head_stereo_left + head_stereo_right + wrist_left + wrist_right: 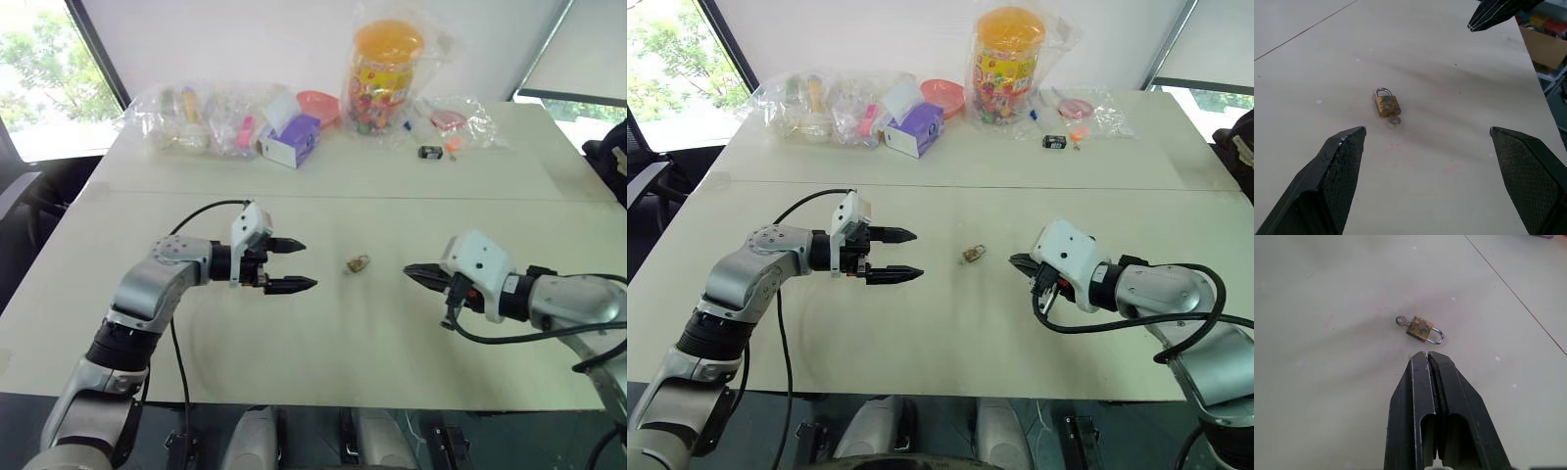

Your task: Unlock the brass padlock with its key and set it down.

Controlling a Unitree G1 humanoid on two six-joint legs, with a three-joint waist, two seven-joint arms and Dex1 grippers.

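The brass padlock (1387,105) lay on the table (392,323) between both claws, key (1395,120) inserted, shackle apparently seated. Left claw (294,265) stood open; right claw (411,273) closed, empty. Unlocking apparently remained.

Candy jar (385,73), purple box (291,141)

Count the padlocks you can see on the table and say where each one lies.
1. The brass padlock lies flat mid-table between the two pincers, key in it; more could hide in the far bags.
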